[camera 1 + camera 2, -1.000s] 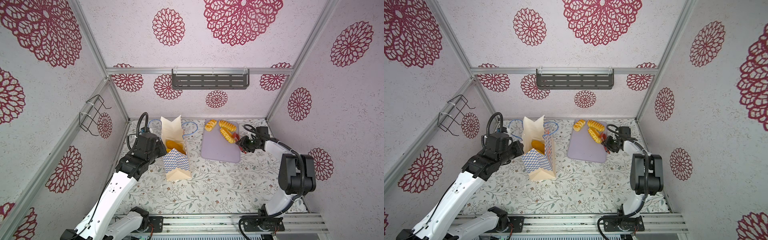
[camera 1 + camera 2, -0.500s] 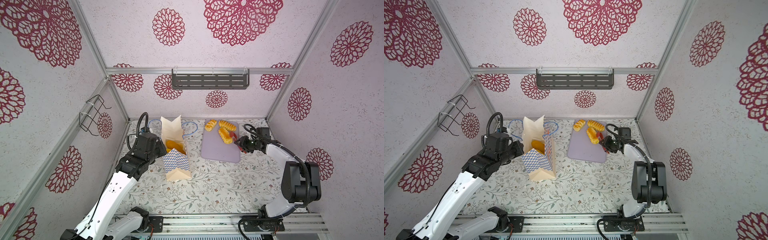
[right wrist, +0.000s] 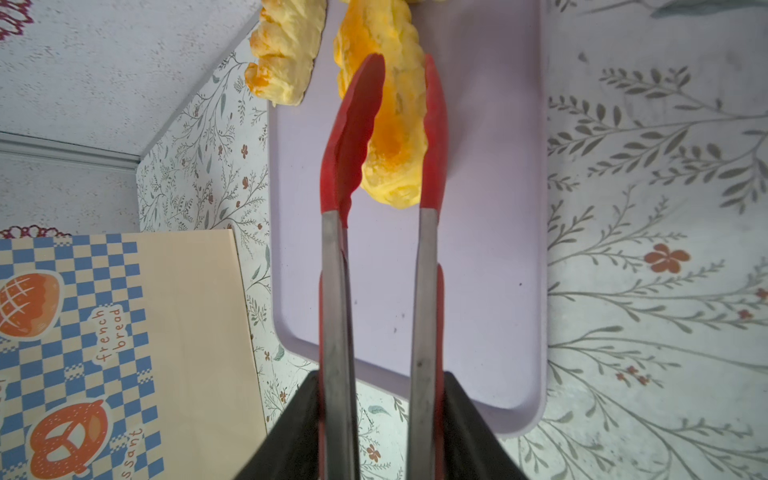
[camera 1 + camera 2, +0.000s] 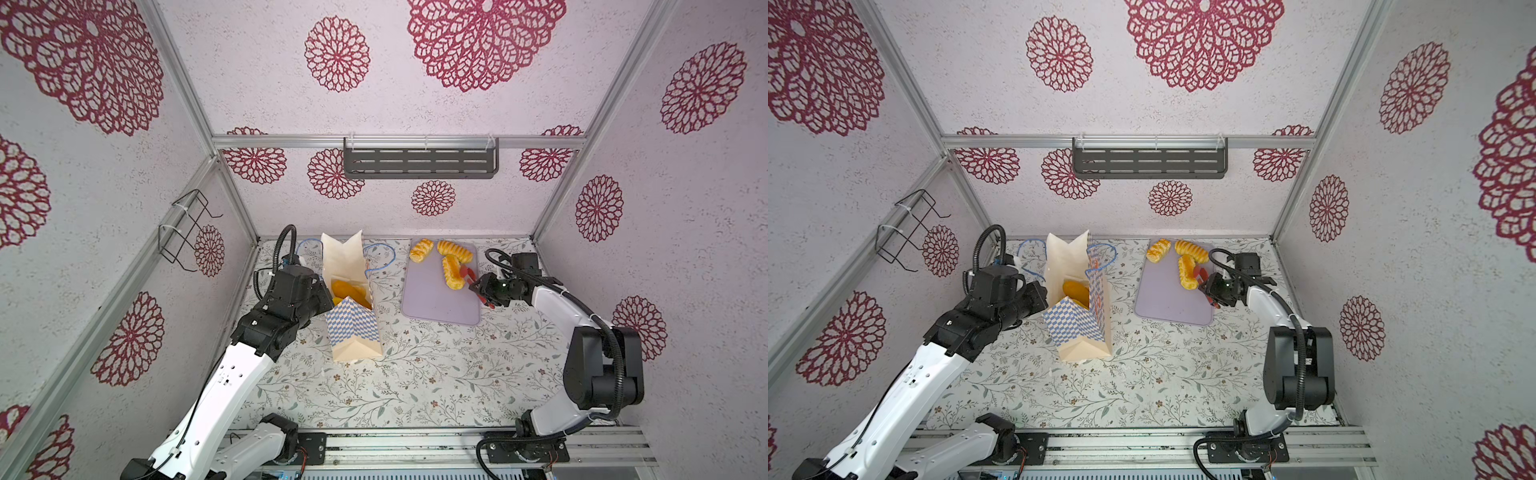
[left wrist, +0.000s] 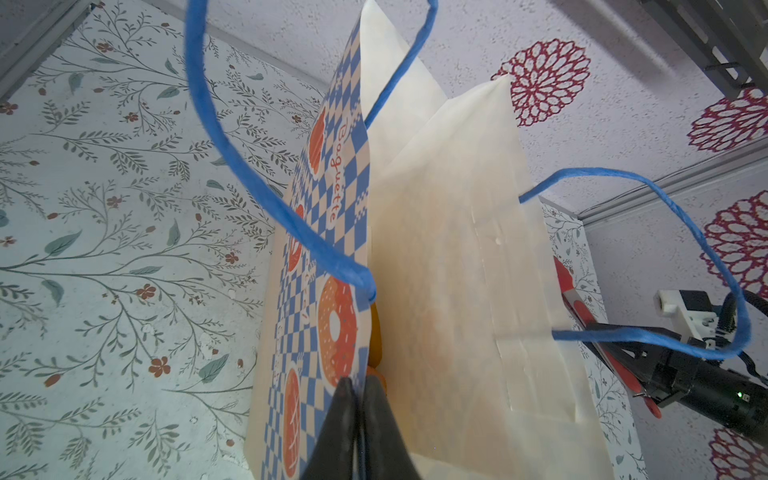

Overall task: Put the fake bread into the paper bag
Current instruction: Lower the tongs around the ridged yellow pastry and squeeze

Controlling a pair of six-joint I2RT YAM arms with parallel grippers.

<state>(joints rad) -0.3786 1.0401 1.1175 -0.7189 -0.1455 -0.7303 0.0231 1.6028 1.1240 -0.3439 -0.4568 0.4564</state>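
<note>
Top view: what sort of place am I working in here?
Probably a staged test booth, not a real bakery: wallpapered panels in a metal frame, a mounting rail along the front edge, and toy bread on a lilac tray beside a paper bag.

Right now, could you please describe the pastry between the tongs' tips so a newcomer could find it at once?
Start at the lilac tray right of the paper bag. Three braided pastries cluster at its far end. Yours is the loaf nearest the tray's middle, the only one flanked by the red tongs' tips.
</note>
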